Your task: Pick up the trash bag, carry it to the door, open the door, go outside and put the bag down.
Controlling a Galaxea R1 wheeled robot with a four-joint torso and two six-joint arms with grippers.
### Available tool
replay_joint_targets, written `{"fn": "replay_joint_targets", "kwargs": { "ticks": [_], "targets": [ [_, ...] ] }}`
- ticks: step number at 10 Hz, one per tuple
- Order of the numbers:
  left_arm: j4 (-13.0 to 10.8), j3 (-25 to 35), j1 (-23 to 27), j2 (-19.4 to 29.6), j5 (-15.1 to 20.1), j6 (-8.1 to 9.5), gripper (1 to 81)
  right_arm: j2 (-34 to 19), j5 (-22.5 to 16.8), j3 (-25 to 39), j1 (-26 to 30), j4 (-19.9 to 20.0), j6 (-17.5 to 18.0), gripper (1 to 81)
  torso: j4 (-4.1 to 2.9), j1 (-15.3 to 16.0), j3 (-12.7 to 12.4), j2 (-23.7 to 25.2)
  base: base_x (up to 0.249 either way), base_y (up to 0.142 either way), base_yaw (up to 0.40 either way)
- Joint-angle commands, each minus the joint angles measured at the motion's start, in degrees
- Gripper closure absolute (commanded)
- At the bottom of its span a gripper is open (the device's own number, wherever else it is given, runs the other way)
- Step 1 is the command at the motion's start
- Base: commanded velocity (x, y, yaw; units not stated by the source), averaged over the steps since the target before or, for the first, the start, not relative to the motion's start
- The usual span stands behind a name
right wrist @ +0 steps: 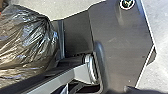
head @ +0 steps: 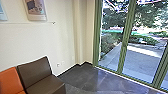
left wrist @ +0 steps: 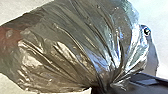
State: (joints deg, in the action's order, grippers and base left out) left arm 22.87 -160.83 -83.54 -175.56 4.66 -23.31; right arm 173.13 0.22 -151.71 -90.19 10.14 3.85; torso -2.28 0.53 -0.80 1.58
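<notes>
In the left wrist view my left gripper (left wrist: pixel 106 87) is shut on the gathered neck of the trash bag (left wrist: pixel 67 47), a shiny, translucent grey-brown bag whose full body bulges out from the grip. Something reddish shows through its plastic at one end. The same trash bag (right wrist: pixel 27 37) appears in the right wrist view beside the robot's dark plate and jointed bar. Ahead on the right in the head view stands the glass door (head: pixel 123 47), with green frames and dark ground-level edges; whether any panel is ajar I cannot tell.
A brown seat (head: pixel 37 70) and an orange seat (head: pixel 10 81) stand at the near left against the cream wall (head: pixel 60 37). Dark floor tiles (head: pixel 85 77) run to the glass. Beyond it lie a paved path (head: pixel 140 57) and bushes.
</notes>
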Motion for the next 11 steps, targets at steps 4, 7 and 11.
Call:
{"fn": "replay_joint_targets", "kwargs": {
  "ticks": [4, 7, 11],
  "targets": [
    [-0.3, -0.1, 3.4, -0.1, 3.4, -0.33, 81.1, 0.6, -3.4, 0.2, 2.7, -0.4, -0.2, 1.0, 0.0, 0.0, 0.0, 0.0, 0.0, 0.0, -0.246],
    [-0.3, -0.2, 3.4, -0.3, 3.4, -0.25, 81.1, 0.7, -3.4, 0.2, 2.6, -0.4, -0.2, 1.0, 0.0, 0.0, 0.0, 0.0, 0.0, 0.0, -0.246],
    [-0.3, -0.2, 3.4, -0.3, 3.4, -0.25, 81.1, 0.8, -2.8, 0.2, 2.5, -0.4, -0.2, 1.0, 0.0, 0.0, 0.0, 0.0, 0.0, 0.0, -0.248]
  ]
}}
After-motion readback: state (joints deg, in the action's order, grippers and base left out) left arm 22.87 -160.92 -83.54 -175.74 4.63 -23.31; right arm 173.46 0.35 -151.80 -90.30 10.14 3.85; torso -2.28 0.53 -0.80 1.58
